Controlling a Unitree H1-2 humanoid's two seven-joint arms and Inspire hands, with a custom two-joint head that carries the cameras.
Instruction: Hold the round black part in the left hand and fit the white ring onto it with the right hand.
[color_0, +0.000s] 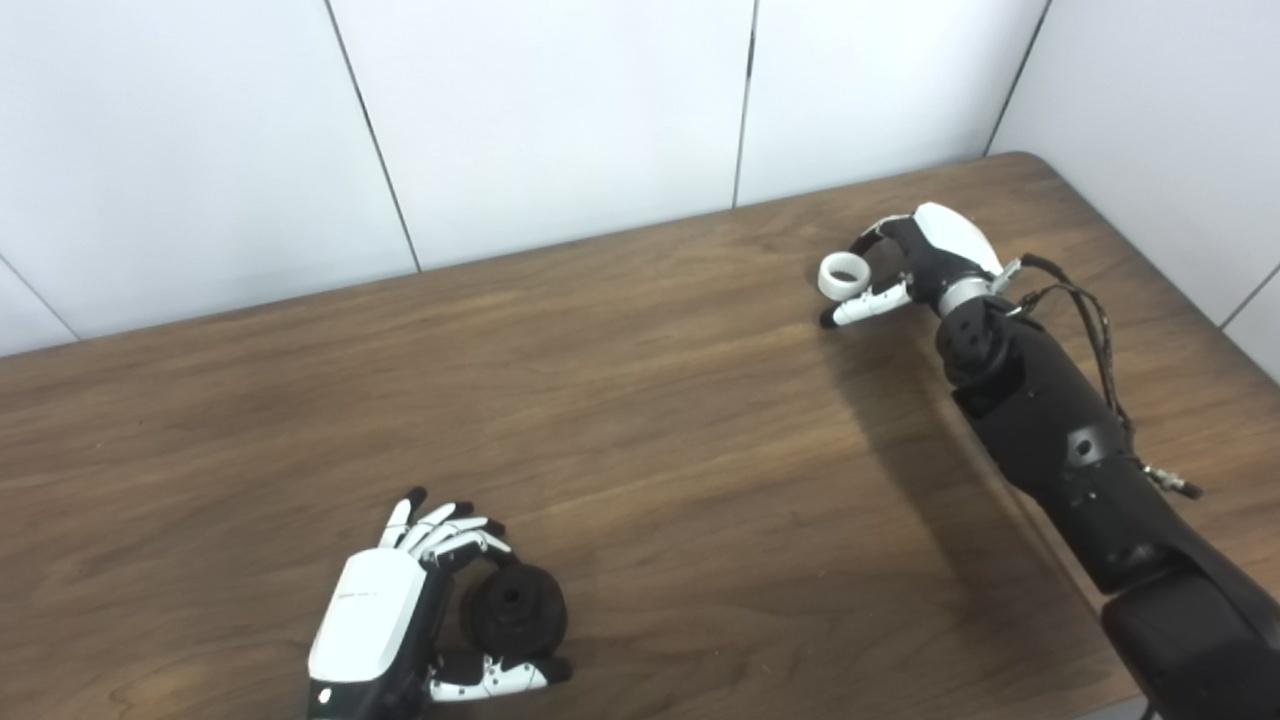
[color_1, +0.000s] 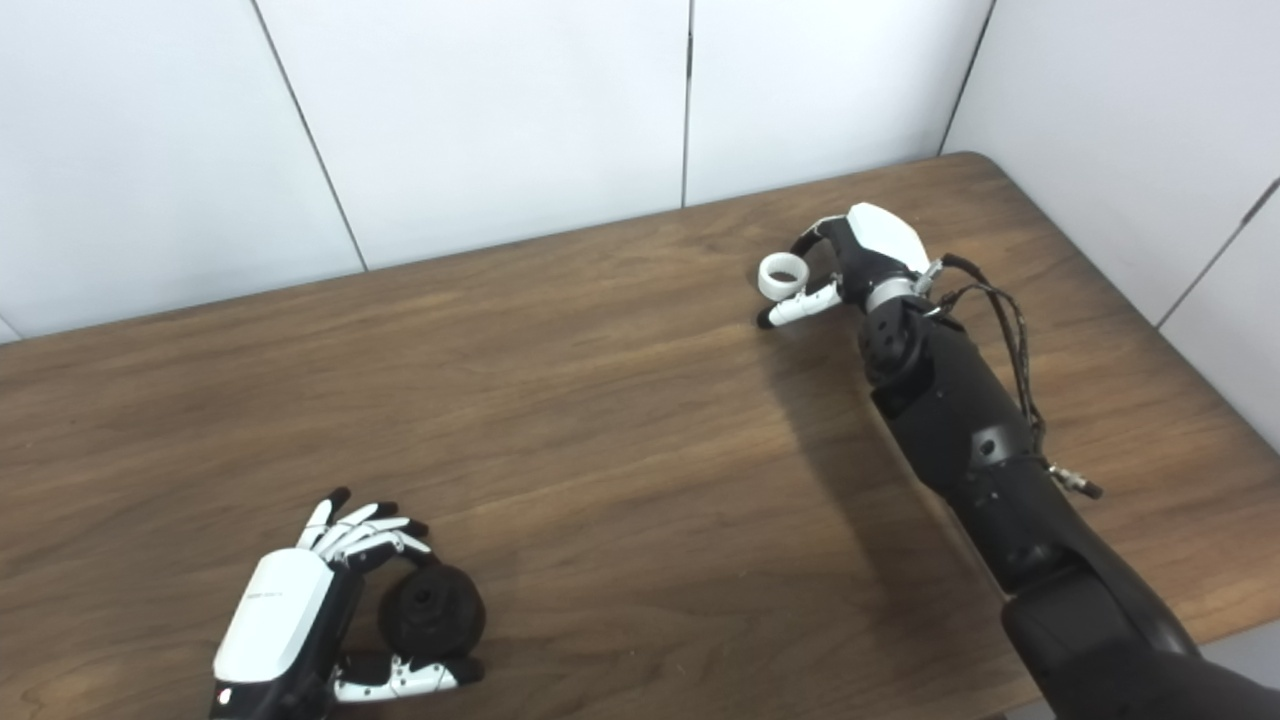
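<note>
Right hand (color_0: 925, 265) far out over the brown wood-grain table (color_0: 640, 400), near the back right corner, fingers and thumb open around the small white plastic ring (color_0: 842, 275), opening facing up and toward the camera. Left hand (color_0: 400, 620) low at the front left, fingers curled over and thumb tucked under the round black disc-shaped part (color_0: 518, 610), hub hole facing up toward the camera. Well apart, the two pieces, with most of the table between them.

Judged as the grasping step: ring not yet gripped. To do well: pinch ring and bring it over to the black part without loosening the pinch; turn wrist so the ring's opening faces the black hub squarely; keep left grip steady and part face unobstructed by fingertips; press on straight, not tilted, to avoid jamming. Whether ring goes over the hub or rim: cannot tell.
</note>
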